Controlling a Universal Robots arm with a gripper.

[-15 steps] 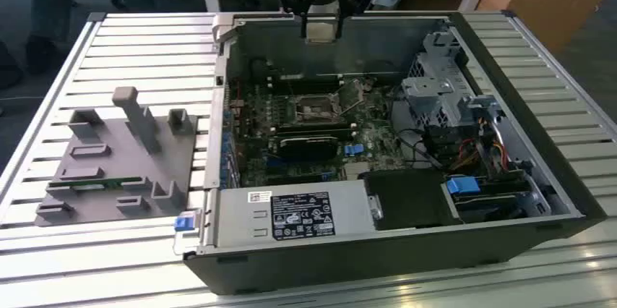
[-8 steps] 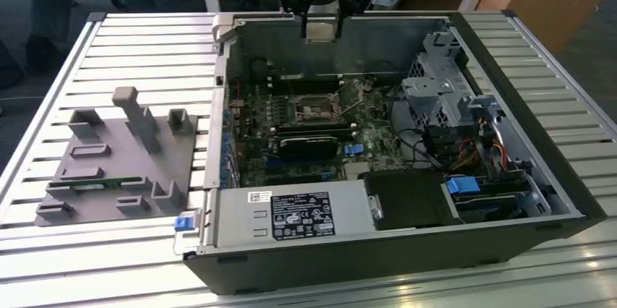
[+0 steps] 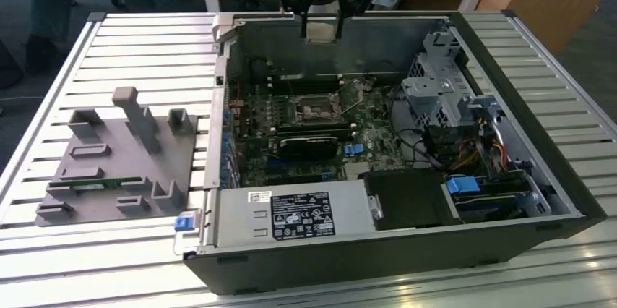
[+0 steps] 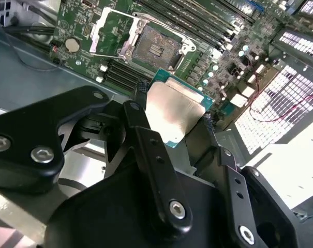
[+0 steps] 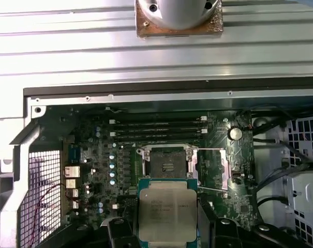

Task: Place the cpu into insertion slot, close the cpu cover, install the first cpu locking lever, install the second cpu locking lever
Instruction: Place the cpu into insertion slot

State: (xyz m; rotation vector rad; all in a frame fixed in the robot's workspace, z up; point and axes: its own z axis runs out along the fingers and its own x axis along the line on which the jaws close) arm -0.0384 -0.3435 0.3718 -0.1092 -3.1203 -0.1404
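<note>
Slatted metal made up the table (image 3: pixel 87 264) that carried the open computer case (image 3: pixel 386 250), with a grey fixture (image 3: pixel 115 156) beside it on the exterior view's left.

Nearest in both wrist views was my tool (image 4: pixel 174 106) (image 5: pixel 166 212), closed on the cpu (image 4: pixel 174 111) (image 5: pixel 166 209), its black fingers (image 4: pixel 146 139) pinching two opposite edges. The cpu was a flat square with a dull silver-grey top and a thin green border. The first wrist view showed it squarely from above, with faint print on the metal. The second wrist view showed it at a slant, washed pale by glare.

Beyond it lay the green motherboard (image 5: pixel 94 155). The insertion slot (image 4: pixel 155 49) (image 5: pixel 168 163) was bare, its dark centre ringed in silvery metal, and the cpu hung apart from it. The cpu cover (image 4: pixel 96 32) was swung open beside the slot, board showing through its window. Long black memory slots (image 5: pixel 159 132) ran on the slot's other side.

Only the exterior view gave the height. There my tool (image 3: pixel 321 32) hung at the case's far wall, above its rim, with the slot (image 3: pixel 316 111) well below.
</note>
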